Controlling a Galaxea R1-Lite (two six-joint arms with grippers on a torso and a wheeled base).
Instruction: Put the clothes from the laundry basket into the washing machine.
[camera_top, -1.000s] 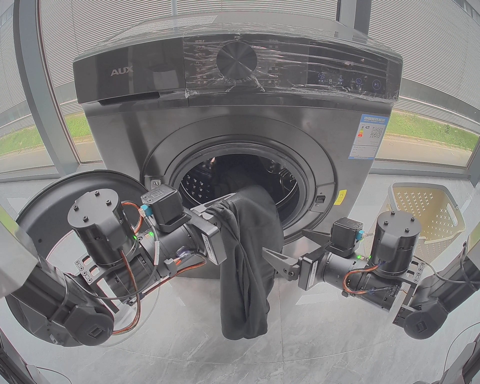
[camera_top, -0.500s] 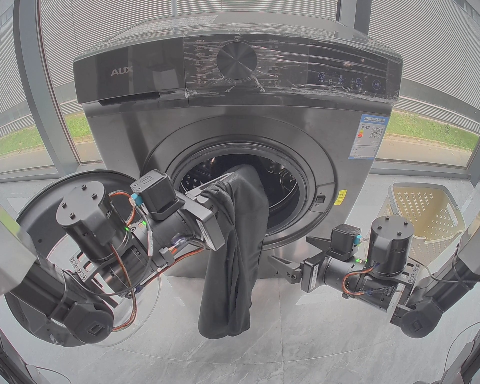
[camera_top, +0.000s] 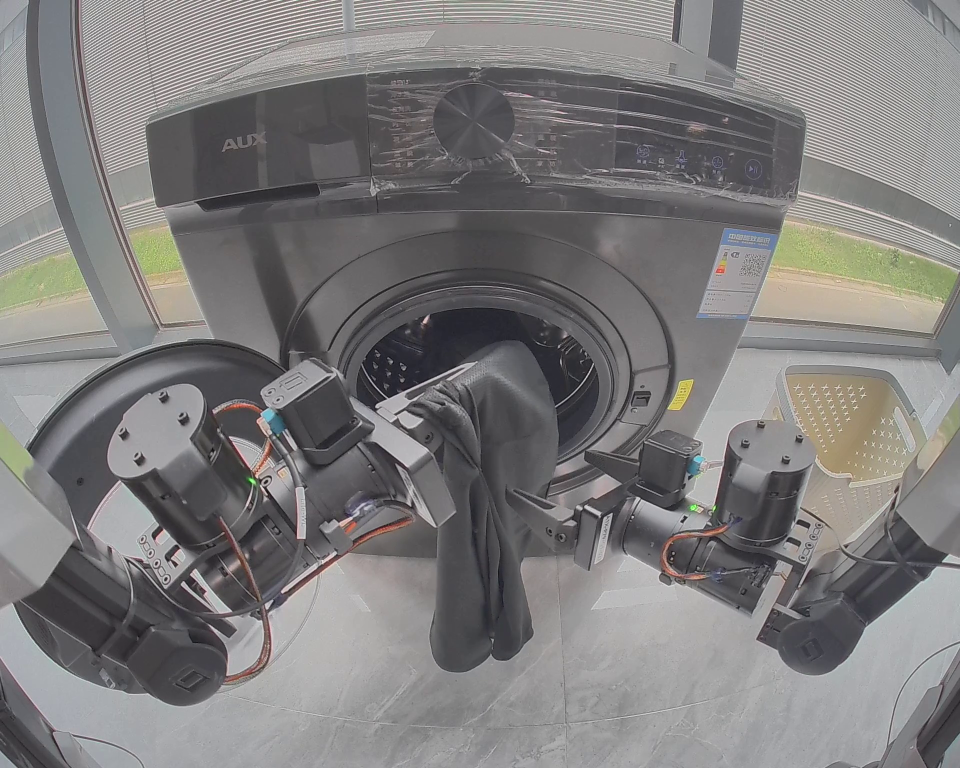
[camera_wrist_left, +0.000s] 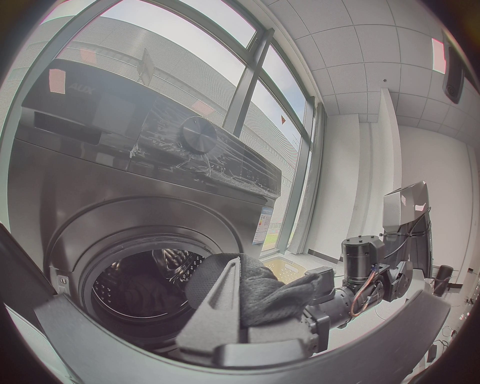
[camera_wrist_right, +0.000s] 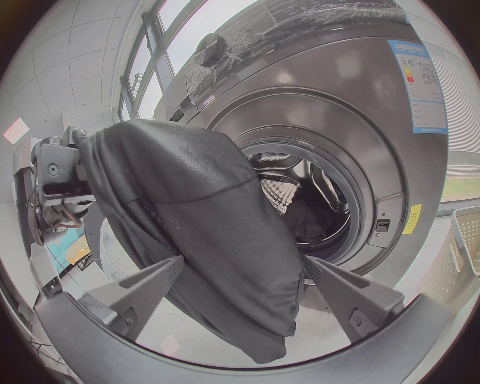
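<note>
Heads up: your left claw (camera_top: 448, 388) is clenched on one bunched end of the dark garment (camera_top: 490, 480), up at the mouth of the washing machine (camera_top: 300, 260). Most of the cloth hangs down outside the opening, towards the floor. If you let go here, I'd guess the weight of that long tail pulls the whole thing out onto the floor. It could also end up draped over the door seal.

Your right claw (camera_top: 550, 475) is spread wide with the hanging cloth between its fingers, not pinching it. If you close it too low you'll only grab the tail.

Containers: the drum (camera_top: 400, 365) already has some dark clothing lying at the back. The laundry basket (camera_top: 850, 410) sits on the floor to your right, beside the machine, and I can't spot any clothes in the part you can see.
</note>
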